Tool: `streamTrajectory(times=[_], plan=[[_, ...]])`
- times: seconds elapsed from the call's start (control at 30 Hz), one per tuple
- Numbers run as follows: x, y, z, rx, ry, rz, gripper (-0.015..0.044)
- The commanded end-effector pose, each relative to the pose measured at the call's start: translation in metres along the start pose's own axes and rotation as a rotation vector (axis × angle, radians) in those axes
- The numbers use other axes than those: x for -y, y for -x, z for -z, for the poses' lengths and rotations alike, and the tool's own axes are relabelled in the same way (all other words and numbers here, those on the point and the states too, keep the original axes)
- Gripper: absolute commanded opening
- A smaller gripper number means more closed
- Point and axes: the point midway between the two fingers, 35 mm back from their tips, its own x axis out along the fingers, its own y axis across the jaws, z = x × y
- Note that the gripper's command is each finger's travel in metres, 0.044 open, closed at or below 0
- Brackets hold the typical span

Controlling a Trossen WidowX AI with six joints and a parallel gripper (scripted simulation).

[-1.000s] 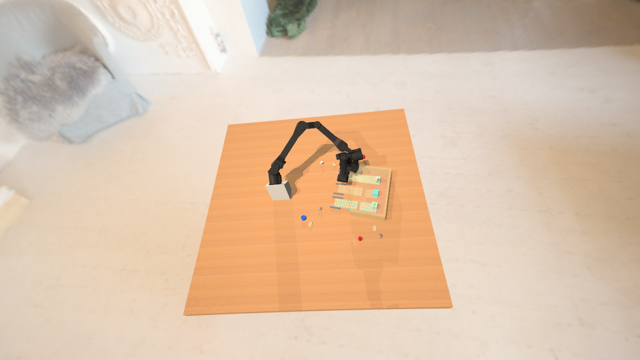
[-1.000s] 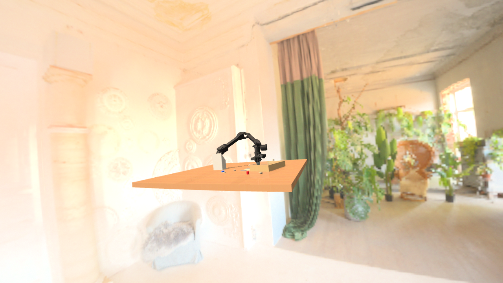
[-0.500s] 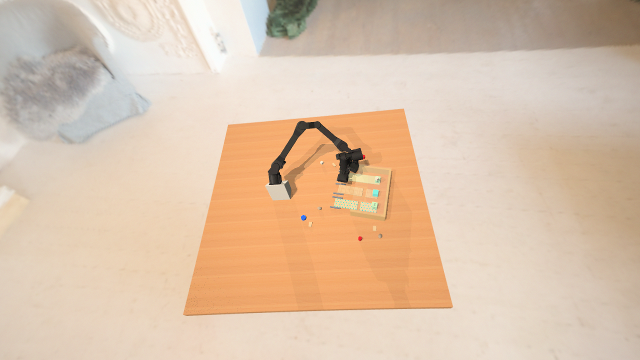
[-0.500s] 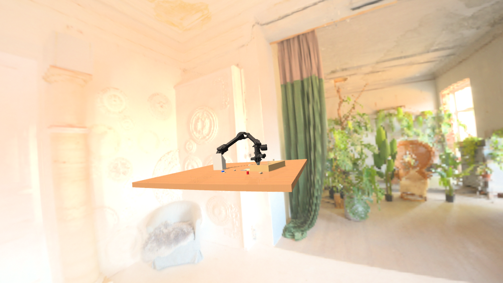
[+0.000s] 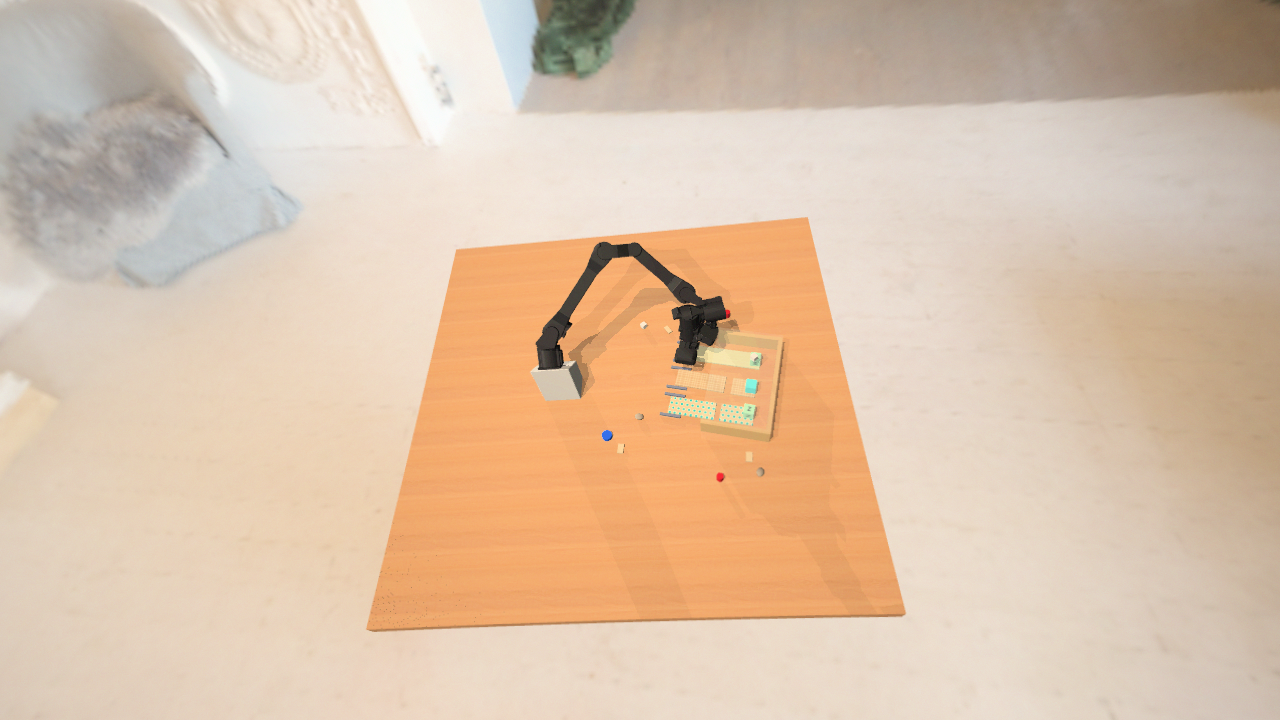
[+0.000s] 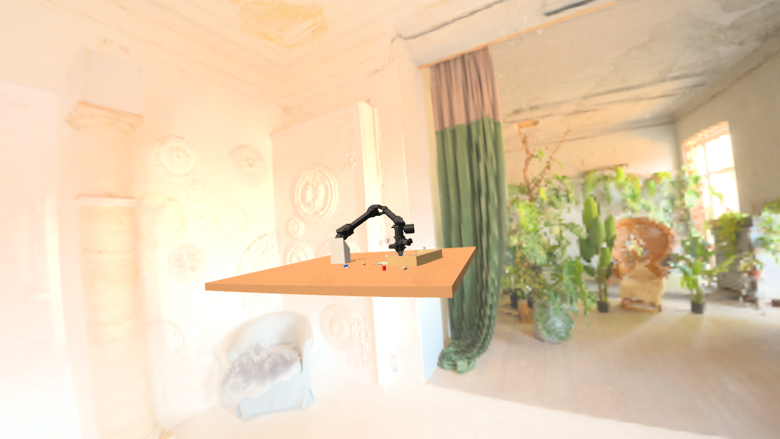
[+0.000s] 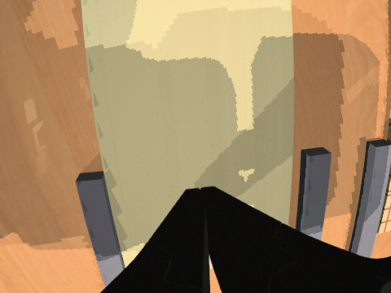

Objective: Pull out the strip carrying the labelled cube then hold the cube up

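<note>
A shallow wooden tray (image 5: 775, 386) (image 6: 422, 257) holds three strips side by side. The pale yellow plain strip (image 5: 726, 357) (image 7: 185, 114) looks unbroken and carries a small mint cube (image 5: 757, 360) at its far end. The orange grid strip (image 5: 702, 383) and the green dotted strip (image 5: 691, 408) each show a gap and carry a mint cube (image 5: 750, 385) (image 5: 748, 411). My gripper (image 5: 682, 362) (image 6: 400, 252) (image 7: 200, 202) is shut and empty. It points down with its tips over the near end of the pale yellow strip. Short grey rails (image 7: 94, 212) (image 7: 314, 190) flank that strip.
The arm's white base block (image 5: 557, 380) stands left of the tray. Small loose pieces lie on the table: a blue one (image 5: 606, 435), a red one (image 5: 720, 476), grey balls (image 5: 759, 471) (image 5: 639, 416) and tan cubes (image 5: 620, 447) (image 5: 642, 325).
</note>
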Motion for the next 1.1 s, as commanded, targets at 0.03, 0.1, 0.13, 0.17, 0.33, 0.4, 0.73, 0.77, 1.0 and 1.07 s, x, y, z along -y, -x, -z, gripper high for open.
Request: streamTrajectory(times=[0.03, 0.1, 0.13, 0.17, 0.33, 0.4, 0.73, 0.77, 1.0, 1.07], plan=[[0.000, -0.002, 0.000, 0.001, 0.000, 0.002, 0.0000], [0.000, -0.002, -0.001, 0.001, 0.000, 0.002, 0.0000], [0.000, -0.002, -0.001, 0.001, 0.000, 0.002, 0.0000], [0.000, -0.003, -0.001, 0.001, 0.000, 0.002, 0.0000], [0.000, -0.003, -0.001, 0.001, 0.000, 0.002, 0.0000], [0.000, -0.003, -0.001, 0.001, 0.000, 0.002, 0.0000], [0.000, -0.004, 0.012, 0.000, 0.000, 0.002, 0.0000], [0.000, -0.004, 0.013, 0.000, 0.000, 0.002, 0.0000], [0.000, -0.004, 0.024, -0.001, -0.001, 0.002, 0.0000], [0.000, -0.004, 0.027, -0.001, -0.001, 0.002, 0.0000]])
